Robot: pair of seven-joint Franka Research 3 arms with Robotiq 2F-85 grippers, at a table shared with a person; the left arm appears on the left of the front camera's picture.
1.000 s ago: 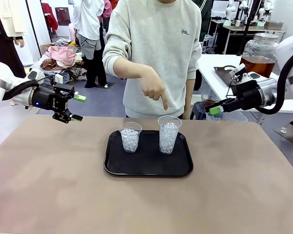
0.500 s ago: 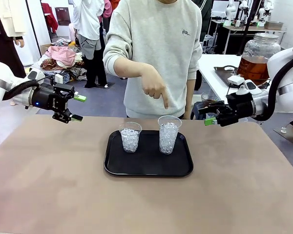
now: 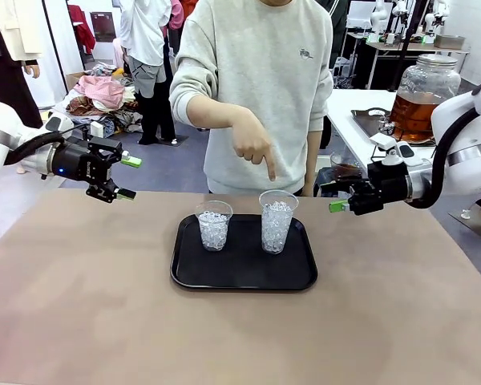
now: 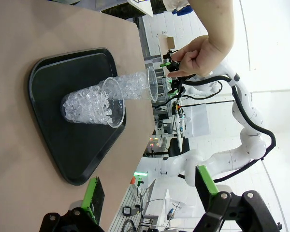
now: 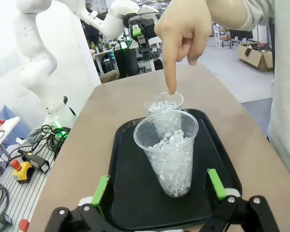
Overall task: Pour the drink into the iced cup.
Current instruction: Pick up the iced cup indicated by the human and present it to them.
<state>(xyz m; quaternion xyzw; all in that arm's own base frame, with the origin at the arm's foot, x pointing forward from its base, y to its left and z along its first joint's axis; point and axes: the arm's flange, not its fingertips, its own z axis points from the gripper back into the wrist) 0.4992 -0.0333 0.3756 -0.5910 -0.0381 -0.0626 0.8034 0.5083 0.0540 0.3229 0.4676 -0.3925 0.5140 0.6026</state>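
Note:
Two clear cups of ice stand on a black tray [image 3: 192, 277]: a short one [image 3: 214, 226] on the left and a taller one [image 3: 277, 221] on the right. A person's hand [image 3: 252, 148] points a finger down over the taller cup. Amber-brown drink fills a big glass jar [image 3: 422, 103] on the side table at the far right. My left gripper [image 3: 128, 177] hovers open above the table's far left, well off the tray. My right gripper [image 3: 335, 197] is open just right of the tray, with the taller cup [image 5: 170, 154] ahead of its fingers [image 5: 101, 190]. The left wrist view shows both cups [image 4: 94, 104] sideways.
A small cup with dark liquid [image 3: 344, 167] stands behind my right gripper, past the table's far edge. The person stands close at the far side, with an arm over the tray. Bare tan table [image 3: 240, 337] lies in front of the tray.
My right gripper has swung left and down, from beside the side table to just right of the tray. The left arm, the cups and the pointing hand have stayed put.

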